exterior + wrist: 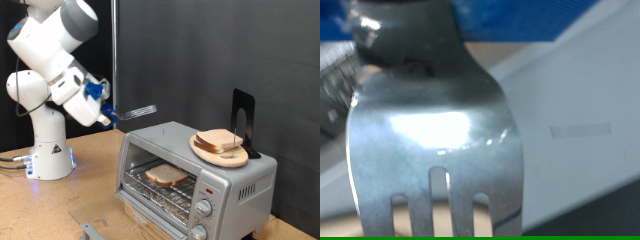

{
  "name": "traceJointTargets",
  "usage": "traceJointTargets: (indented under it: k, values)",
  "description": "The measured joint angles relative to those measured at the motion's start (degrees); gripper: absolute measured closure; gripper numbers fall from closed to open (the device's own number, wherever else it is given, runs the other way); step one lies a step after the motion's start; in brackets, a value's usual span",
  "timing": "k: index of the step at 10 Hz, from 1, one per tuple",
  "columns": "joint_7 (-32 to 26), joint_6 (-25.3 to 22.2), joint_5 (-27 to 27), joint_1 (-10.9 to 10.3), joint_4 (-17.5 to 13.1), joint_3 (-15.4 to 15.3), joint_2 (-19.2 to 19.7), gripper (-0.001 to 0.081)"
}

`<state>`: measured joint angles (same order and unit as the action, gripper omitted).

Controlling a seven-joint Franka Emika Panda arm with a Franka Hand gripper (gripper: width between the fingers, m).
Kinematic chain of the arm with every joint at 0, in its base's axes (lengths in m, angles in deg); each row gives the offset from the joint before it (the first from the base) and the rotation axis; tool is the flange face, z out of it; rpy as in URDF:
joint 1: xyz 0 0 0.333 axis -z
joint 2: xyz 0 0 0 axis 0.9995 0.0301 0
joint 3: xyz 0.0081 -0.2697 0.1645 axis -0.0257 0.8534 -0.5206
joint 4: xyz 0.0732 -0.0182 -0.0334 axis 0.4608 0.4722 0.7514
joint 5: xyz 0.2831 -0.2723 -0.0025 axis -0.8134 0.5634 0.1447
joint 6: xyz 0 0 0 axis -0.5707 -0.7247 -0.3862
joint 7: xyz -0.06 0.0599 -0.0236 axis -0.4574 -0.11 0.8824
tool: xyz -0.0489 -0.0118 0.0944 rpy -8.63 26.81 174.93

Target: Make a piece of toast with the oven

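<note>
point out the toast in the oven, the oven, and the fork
piece of toast (166, 176), exterior view, middle of the slice on the rack
oven (235, 188), exterior view, bare silver side by the knobs
fork (435, 130), wrist view, shiny flat above the tines

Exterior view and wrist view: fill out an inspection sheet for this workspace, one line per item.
Surface: wooden table, bare where it shows.
Job's things: silver oven, door open, with the piece of toast lying on its wire rack; more slices sit on a round wooden plate on the oven's roof.
Clutter: black stand behind the plate; small metal part at the table's front edge.
Hand: hand raised at the exterior view's left of the oven, holding a metal fork that points toward the oven.
Cables: cables run from the robot's base.
Surroundings: dark curtain backdrop.
</note>
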<state>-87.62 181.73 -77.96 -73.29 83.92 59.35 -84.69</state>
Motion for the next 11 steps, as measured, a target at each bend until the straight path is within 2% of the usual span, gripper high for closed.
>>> traceJointTargets:
  k: [3, 6, 8, 11]
  values:
    - [0.6, 8.2, -8.6, -4.0, 0.2, -6.1, -1.2, 0.0403]
    - [0.6, 11.0, -11.3, -7.2, 0.2, -11.4, -1.9, 0.0403]
    - [3.5, 14.5, -12.5, -8.8, 0.3, -16.1, -1.9, 0.0403]
    - [7.0, 18.7, -13.4, -9.8, 0.7, -22.0, -1.4, 0.0403]
